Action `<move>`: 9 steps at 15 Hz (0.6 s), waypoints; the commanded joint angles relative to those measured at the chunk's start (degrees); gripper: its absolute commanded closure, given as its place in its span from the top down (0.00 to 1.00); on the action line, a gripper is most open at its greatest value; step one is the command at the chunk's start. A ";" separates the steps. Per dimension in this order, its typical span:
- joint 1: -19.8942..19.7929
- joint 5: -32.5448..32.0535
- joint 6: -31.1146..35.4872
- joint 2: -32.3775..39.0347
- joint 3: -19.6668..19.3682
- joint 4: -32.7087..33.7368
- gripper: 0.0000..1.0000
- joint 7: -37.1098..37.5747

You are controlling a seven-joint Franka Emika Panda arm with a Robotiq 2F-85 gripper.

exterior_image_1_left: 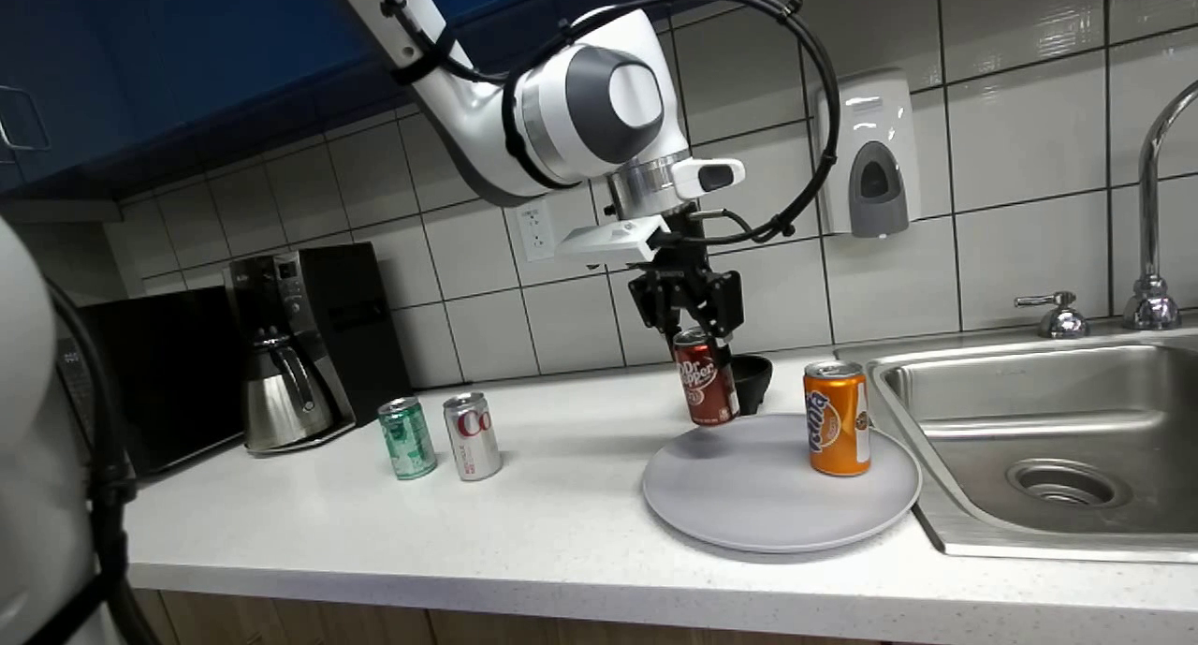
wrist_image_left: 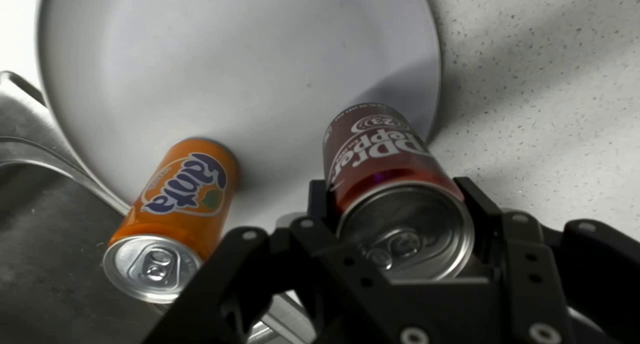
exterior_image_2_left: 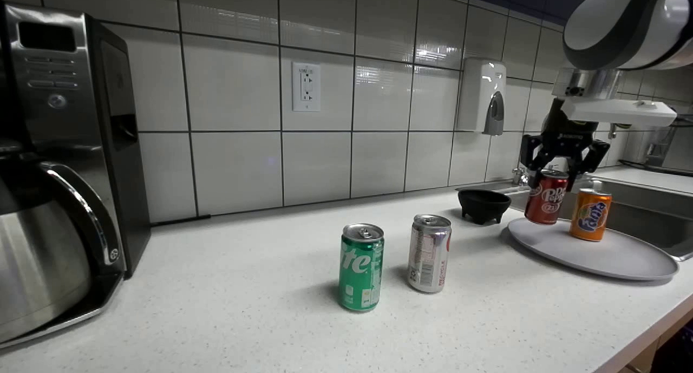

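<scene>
My gripper is shut on a dark red Dr Pepper can, with a finger on each side near its top. The can is upright and appears a little above the edge of a round grey plate. In the wrist view the fingers press both sides of the red can, with its lid towards the camera. An orange Fanta can stands upright on the plate beside the held can, apart from it. It also shows in the wrist view and in an exterior view.
A green Sprite can and a silver can stand on the white counter. A black footed bowl is behind the plate. A steel sink borders the plate. A coffee maker and a soap dispenser are nearby.
</scene>
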 commanded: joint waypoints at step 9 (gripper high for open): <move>-1.12 3.62 -0.62 3.91 -0.47 2.59 0.38 -4.19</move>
